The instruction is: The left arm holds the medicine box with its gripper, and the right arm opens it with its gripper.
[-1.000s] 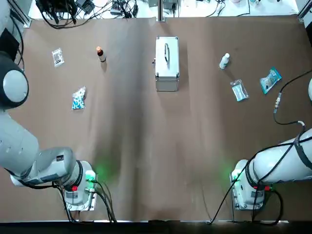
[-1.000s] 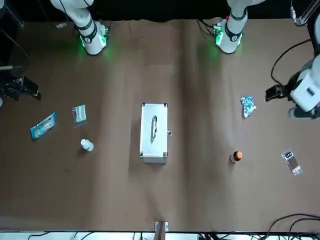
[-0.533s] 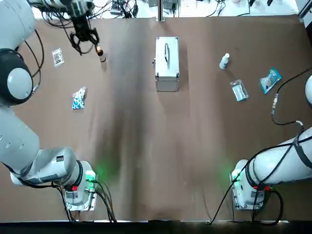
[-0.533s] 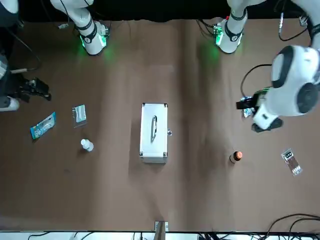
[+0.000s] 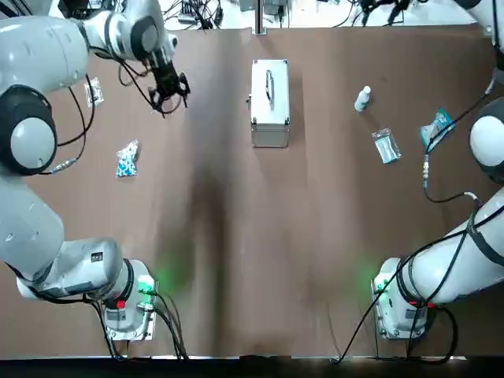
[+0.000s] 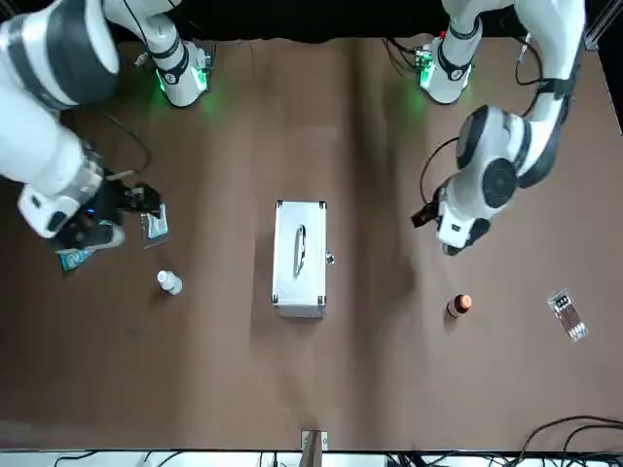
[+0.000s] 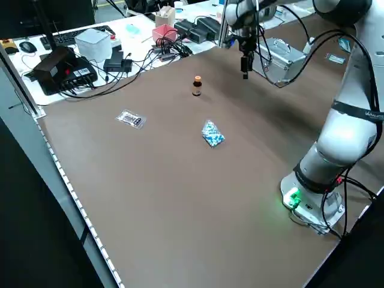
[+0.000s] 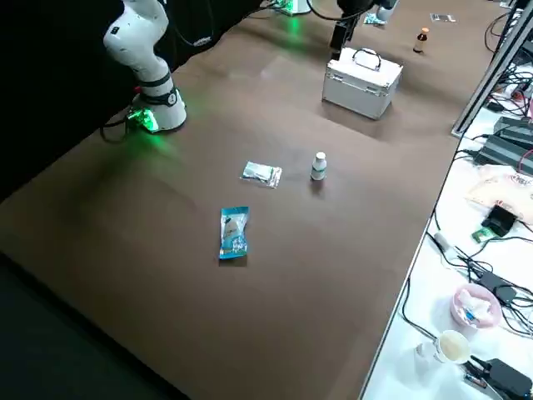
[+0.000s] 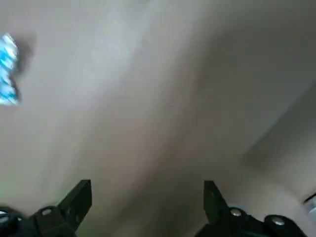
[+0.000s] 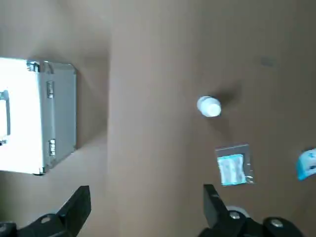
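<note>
The left gripper hangs above the brown table with its jaws wide apart and nothing between them. It is on the left side of the medicine box, near to it but clearly not touching. A small orange-capped bottle stands close by. Below the gripper I see only bare table and, further off, a blue-and-white packet.

The right gripper is also spread apart and empty. It is held high in the air on the right side of the box, well apart from it. A white bottle and a clear sachet lie on the table in the area under it.

The medicine box itself stands in the middle of the far part of the table, with its handle on top and its lid down.

In my judgement the task is at its very beginning: no gripper touches the box and nothing is opened. Both steps are left to do. The left gripper must cross the short gap and clamp the box to hold it steady. The right gripper has the longer way, since it must come down and across to the lid before it can lift it.
</note>
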### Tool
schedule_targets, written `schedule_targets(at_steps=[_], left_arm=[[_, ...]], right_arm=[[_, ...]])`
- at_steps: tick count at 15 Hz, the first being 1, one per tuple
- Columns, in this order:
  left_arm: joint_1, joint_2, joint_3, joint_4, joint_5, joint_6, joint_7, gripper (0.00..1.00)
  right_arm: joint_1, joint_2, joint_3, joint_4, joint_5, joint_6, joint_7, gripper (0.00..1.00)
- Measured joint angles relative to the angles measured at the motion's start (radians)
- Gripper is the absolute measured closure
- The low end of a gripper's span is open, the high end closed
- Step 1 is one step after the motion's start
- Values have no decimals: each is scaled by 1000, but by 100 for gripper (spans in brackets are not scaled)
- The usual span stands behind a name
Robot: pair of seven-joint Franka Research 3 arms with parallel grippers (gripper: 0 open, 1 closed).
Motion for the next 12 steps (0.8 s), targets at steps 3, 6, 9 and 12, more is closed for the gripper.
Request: schedule_targets(at_steps=[3,6,9,12], left_arm=[[-26,45,-16,-12,0,95,-173,0],[-27,87,-23,-7,-5,168,-296,0],[-46,138,-35,24,-16,213,-436,0],[-71,217,-36,110,-32,221,-617,0]], right_arm=[[83,29,1,0,14,68,127,0],[165,80,2,-2,33,171,267,0],[247,147,2,-2,36,249,384,1],[336,241,2,16,36,290,511,5]])
